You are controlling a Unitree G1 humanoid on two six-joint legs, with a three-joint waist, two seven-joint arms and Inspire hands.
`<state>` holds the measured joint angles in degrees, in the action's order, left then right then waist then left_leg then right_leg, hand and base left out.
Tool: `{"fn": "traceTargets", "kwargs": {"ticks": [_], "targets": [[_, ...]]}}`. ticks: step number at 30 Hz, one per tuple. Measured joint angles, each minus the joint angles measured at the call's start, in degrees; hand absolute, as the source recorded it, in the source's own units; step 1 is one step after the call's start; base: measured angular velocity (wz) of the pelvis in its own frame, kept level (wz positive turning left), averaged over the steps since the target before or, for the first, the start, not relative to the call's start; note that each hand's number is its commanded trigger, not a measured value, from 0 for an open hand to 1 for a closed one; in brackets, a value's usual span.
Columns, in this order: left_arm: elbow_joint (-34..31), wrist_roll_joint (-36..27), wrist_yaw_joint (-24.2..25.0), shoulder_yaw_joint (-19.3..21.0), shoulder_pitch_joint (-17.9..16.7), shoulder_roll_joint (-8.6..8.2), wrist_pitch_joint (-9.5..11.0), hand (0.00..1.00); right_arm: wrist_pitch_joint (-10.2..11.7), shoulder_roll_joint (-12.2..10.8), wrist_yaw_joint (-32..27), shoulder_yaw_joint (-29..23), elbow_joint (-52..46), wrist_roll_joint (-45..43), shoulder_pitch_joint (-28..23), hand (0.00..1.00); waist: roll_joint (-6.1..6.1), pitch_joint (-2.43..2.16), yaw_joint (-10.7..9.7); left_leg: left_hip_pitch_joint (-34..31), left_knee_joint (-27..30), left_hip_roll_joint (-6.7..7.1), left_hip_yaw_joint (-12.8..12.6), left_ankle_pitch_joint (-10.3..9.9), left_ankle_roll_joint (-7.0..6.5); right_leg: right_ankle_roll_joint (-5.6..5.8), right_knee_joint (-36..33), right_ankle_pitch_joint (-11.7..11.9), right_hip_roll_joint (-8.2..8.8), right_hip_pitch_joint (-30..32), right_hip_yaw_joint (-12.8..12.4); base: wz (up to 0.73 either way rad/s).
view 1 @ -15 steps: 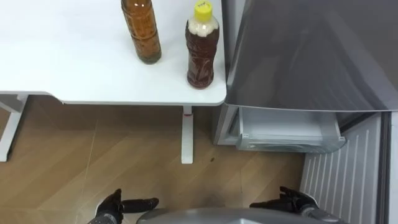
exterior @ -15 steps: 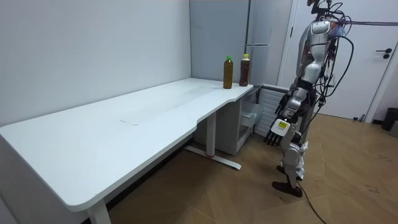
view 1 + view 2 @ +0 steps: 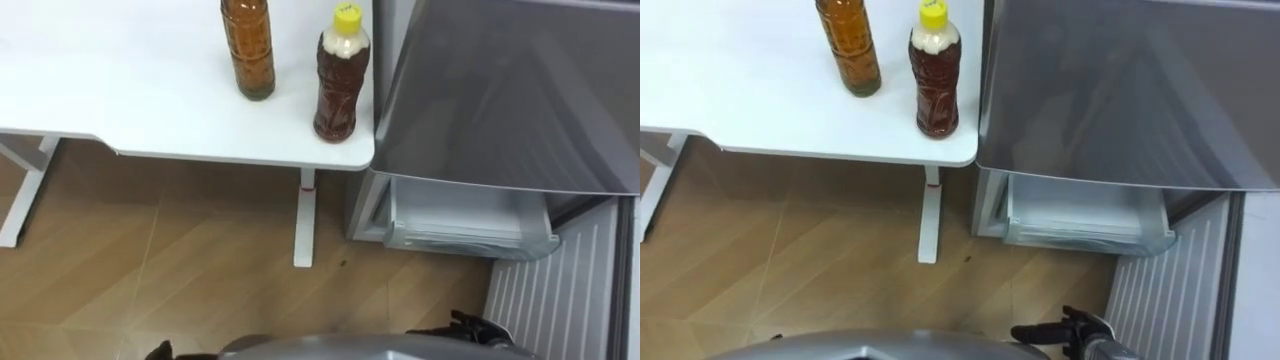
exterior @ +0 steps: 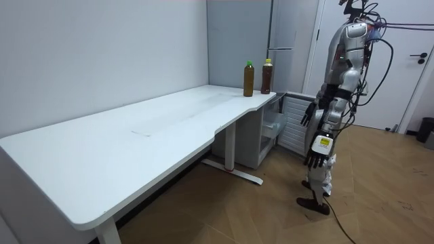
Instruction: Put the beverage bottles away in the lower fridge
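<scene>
Hands come first, low by the robot's hips. The right hand point(image 3: 482, 328) shows loose, empty fingers. The left hand point(image 4: 316, 154) has drawn back slightly from its place of half a second ago and hangs beside the thigh, fingers slack and straight, holding nothing. Beyond them the lower fridge drawer point(image 3: 465, 215) stands pulled out. Farther on, both drinks wait upright on the white surface point(image 3: 120, 90), near its corner beside the fridge point(image 3: 500, 90). The yellow-capped bottle point(image 3: 340, 80) is nearest the fridge, with the amber bottle point(image 3: 248, 50) just beside it. Their slight shift in the eye view is the camera's own; neither has moved. No grasp has begun, so both drinks remain to be carried.
</scene>
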<state>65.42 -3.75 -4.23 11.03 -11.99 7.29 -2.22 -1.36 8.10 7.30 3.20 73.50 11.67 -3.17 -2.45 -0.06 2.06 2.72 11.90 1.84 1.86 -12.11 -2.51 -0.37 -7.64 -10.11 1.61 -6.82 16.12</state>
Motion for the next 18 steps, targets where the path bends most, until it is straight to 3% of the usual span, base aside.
{"fn": "traceTargets", "kwargs": {"ticks": [7,18], "targets": [[-0.34,-0.72,-3.05,0.01,0.28,-0.02,-0.02,0.00,-0.02,0.01,-0.31,0.05,0.39,1.88,0.11,0.00,0.21,0.06,0.00,0.01,-0.30,0.02,0.04,-0.06,-0.03,0.04,0.00,-0.21,-0.11,-0.10,-0.01,0.01],[-1.56,-7.07,-9.61,1.27,1.60,0.14,0.22,0.00,0.23,0.14,-0.39,-0.14,1.27,5.01,-0.47,0.00,0.92,0.30,-0.26,0.94,-0.48,0.06,0.29,-0.21,-0.14,0.10,-0.02,-0.24,-0.09,-0.77,-0.08,0.00]]}}
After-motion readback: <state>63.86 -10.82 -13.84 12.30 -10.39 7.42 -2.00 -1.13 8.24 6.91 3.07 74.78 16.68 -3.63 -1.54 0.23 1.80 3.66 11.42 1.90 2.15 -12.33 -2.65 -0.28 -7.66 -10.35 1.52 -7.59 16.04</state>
